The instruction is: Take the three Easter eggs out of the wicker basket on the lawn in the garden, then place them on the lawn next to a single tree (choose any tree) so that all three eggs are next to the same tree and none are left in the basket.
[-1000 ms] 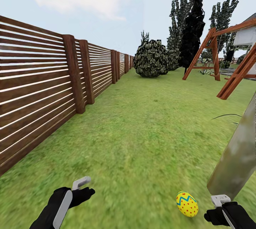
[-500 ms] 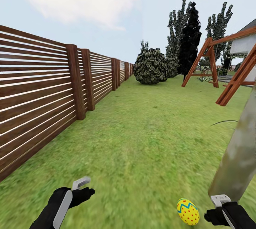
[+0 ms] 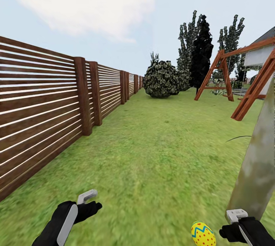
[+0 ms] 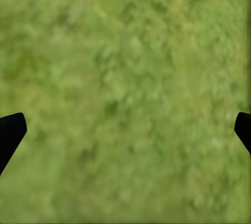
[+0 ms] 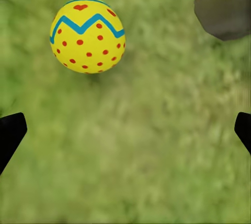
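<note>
One yellow Easter egg [image 3: 203, 233] with red dots and a blue zigzag lies on the lawn [image 3: 152, 154], close to the pale grey-green trunk of a tree [image 3: 258, 165]. In the right wrist view the egg [image 5: 88, 35] rests a short way from the trunk's base [image 5: 225, 4]. My right gripper [image 5: 125, 135] hangs open above the grass beside the egg, holding nothing. Over bare grass, my left gripper [image 4: 125, 135] is open and empty too. The wicker basket and the other eggs are out of view.
A brown slat fence [image 3: 42, 112] runs along the left side. A round dark bush [image 3: 161, 79] and tall dark trees [image 3: 200, 53] stand far ahead. A wooden swing frame [image 3: 244, 81] is at the right. Open grass stretches ahead.
The head camera has tilted upward, so the whole scene sits lower in the picture. The egg and trunk have not moved relative to each other.
</note>
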